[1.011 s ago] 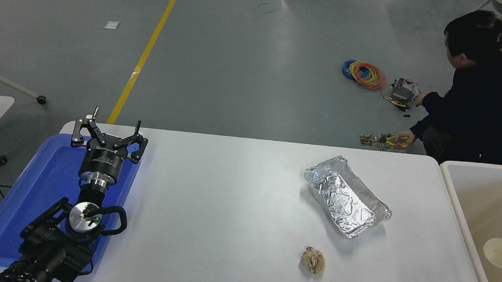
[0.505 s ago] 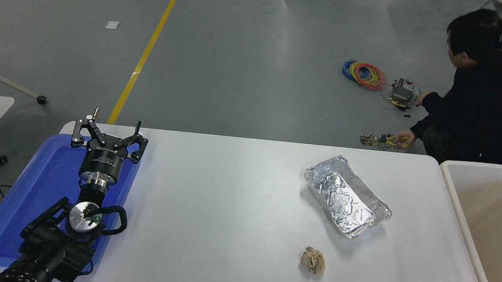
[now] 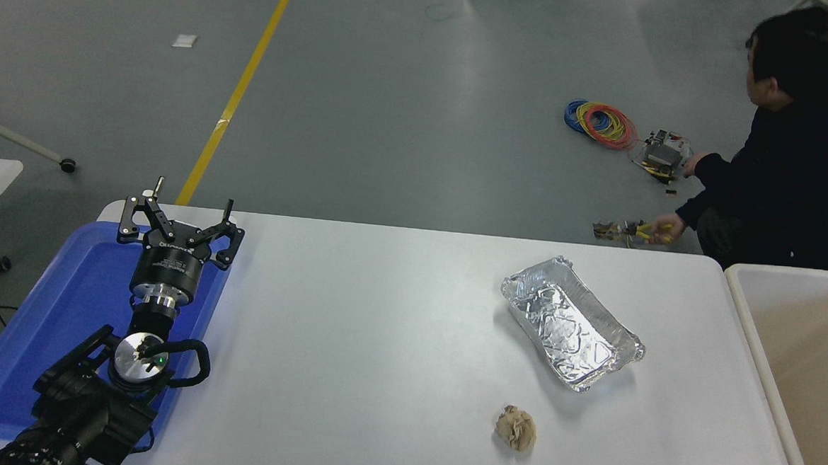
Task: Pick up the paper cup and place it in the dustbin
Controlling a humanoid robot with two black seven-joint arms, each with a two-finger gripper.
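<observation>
Head view is showing the left gripper sitting parked over the flat blue plastic tray at the desk's far-left corner, its black fingers spread wide apart and holding nothing. The left arm is running back from it toward the lower-left corner of the picture. No right arm or right gripper is appearing anywhere in the frame.

Moving outward across the white desk, the crinkled silver foil tray is lying toward the right side, its long axis running diagonally from far-left to near-right. The crumpled brown paper ball is resting apart from it, closer to the near edge.

At the desk's right edge, the large rectangular dustbin with its thick off-white rim and beige inside is standing just beside the desk, only partly in frame. The small white paper cup is not showing anywhere, neither on the desk nor in the visible part of the dustbin; it may be lying in the part cut off at the right, which would suggest the task is finished or nearly so.

The dustbin is lying far to the right of the only visible gripper, so the right arm would be much nearer for any further move there.

Beyond the far-right corner, a person in dark clothing is crouching on the grey floor, working among coloured wire coils.
</observation>
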